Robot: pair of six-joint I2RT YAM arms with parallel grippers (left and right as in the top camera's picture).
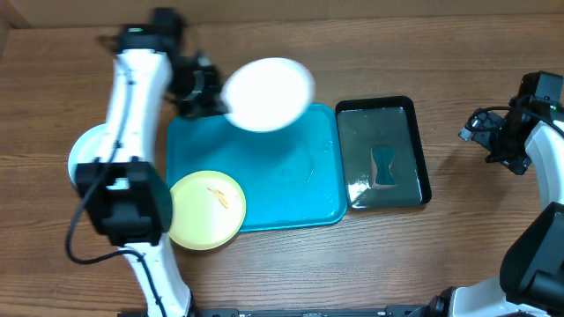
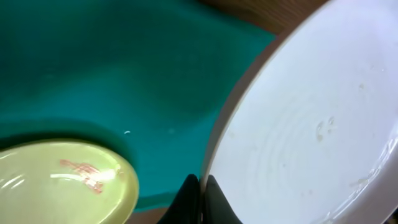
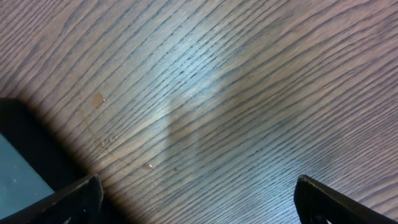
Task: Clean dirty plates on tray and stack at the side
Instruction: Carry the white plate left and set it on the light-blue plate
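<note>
Pinches the white plate (image 2: 298, 124) at its rim, close under the left wrist camera, with the left tool (image 2: 200, 198) clamped shut on that edge. Holds it tilted and raised over the far edge of the turquoise tray (image 1: 282, 176), partly past the rim, apart from the tray floor as far as the overhead view shows. Shows only faint pale marks on the plate's face, no orange-red smear.

Has the pale yellow plate (image 1: 207, 210) at the tray's lower-left corner in the overhead view, overlapping the rim there, with orange streaks across its middle. Looks unwashed.

Has the pale mint-blue plate (image 1: 84, 154) off the tray, on the wooden surface (image 1: 370, 273) just left of it, half hidden under the left arm. Cannot tell whether it is clean.

Hangs the right tool (image 3: 199, 200) wide open and empty over bare wood, just beside a corner of the glossy black tray (image 1: 388, 132) that lies to the right of the turquoise one. Contains a darker shape, too unclear to name.

Judged from this: about a third done at best. Probably counts the mint-blue plate as the start of the side stack, the white one as the plate in hand, not yet set down. Remains to place the white plate, then to clean and stack the yellow one.
</note>
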